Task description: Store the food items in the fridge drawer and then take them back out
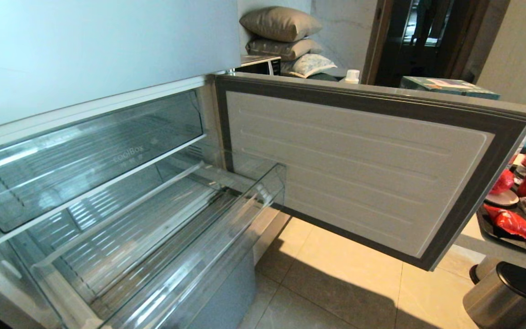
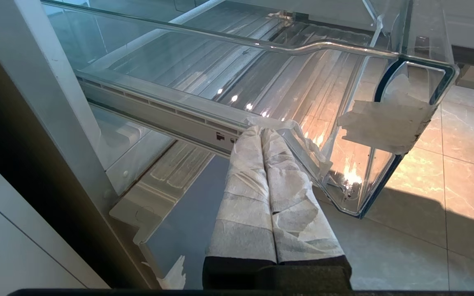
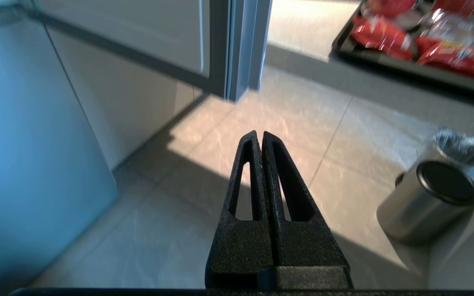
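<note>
The fridge drawer (image 1: 226,228), clear plastic with a ribbed bottom, stands pulled out of the fridge and holds nothing. Its front corner (image 2: 410,74) carries a patch of white tape. No food items lie in it; a red rounded piece (image 1: 502,181) rests on a small plate at the far right, and I cannot tell what it is. My left gripper (image 2: 260,130), its fingers wrapped in white, is shut and empty just below the drawer's front edge. My right gripper (image 3: 259,133) is shut and empty, low over the tiled floor. Neither arm shows in the head view.
The fridge door (image 1: 359,169) hangs open to the right of the drawer. A second clear drawer (image 1: 89,151) sits above, pushed in. A dark tray (image 1: 514,241) with red packets lies at the right. A metal bin (image 1: 505,292) stands on the floor below it.
</note>
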Controlling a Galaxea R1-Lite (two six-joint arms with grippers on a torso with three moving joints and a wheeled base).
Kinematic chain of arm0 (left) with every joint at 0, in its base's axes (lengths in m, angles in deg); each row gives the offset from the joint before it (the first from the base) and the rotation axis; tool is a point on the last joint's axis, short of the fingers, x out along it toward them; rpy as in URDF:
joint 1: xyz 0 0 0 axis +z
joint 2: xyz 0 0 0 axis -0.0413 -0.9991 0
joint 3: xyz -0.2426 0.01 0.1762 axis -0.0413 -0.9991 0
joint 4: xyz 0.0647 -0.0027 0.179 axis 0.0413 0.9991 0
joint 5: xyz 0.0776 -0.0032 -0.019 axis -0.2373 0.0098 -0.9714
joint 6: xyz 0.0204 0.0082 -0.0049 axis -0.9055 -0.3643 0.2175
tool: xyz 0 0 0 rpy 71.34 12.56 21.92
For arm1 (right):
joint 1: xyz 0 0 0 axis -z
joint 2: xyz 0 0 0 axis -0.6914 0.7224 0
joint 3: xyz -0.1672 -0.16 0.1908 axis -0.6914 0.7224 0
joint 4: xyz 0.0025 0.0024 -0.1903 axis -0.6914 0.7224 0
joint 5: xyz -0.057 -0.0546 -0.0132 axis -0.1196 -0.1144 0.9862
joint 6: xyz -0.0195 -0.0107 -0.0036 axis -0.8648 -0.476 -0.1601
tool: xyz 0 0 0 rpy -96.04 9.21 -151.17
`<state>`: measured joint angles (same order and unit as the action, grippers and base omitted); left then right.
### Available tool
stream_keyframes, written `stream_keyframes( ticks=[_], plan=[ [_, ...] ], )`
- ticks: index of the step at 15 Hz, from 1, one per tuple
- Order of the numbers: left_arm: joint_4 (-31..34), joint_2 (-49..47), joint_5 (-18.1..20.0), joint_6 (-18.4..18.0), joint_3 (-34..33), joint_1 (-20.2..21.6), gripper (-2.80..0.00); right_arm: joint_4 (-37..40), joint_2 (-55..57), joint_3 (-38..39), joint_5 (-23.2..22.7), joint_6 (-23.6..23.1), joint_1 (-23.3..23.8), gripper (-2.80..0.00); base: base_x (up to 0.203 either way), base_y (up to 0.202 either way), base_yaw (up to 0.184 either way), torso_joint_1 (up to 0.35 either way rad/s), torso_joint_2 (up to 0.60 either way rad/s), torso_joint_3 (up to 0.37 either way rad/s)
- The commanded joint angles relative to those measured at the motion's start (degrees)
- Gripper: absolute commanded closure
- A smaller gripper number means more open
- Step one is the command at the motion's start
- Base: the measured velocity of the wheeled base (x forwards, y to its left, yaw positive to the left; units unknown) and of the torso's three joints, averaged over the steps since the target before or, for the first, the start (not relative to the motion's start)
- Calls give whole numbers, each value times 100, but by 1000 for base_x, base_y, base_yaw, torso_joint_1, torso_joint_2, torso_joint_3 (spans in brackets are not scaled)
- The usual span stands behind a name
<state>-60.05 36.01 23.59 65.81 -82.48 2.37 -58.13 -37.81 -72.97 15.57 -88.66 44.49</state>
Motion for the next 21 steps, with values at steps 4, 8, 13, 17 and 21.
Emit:
stream_keyframes(
  ticks=[4,8,13,17,21],
  plan=[
    [0,6,-1,1,2,0,0,35,-161,13,3,15,-13,0,-1,-2,18,0,-2,0],
    [0,6,-1,1,2,0,0,35,-161,13,3,23,-13,0,2,-6,163,4,0,1],
    [0,6,-1,1,2,0,0,35,-161,13,3,23,-13,0,1,-7,176,3,0,2],
    [0,6,-1,1,2,0,0,35,-161,11,3,32,-13,0,2,-8,173,2,3,3],
    [0,6,-1,1,2,0,0,35,-161,5,-28,40,-28,0,0,-6,172,2,7,2]
  ],
)
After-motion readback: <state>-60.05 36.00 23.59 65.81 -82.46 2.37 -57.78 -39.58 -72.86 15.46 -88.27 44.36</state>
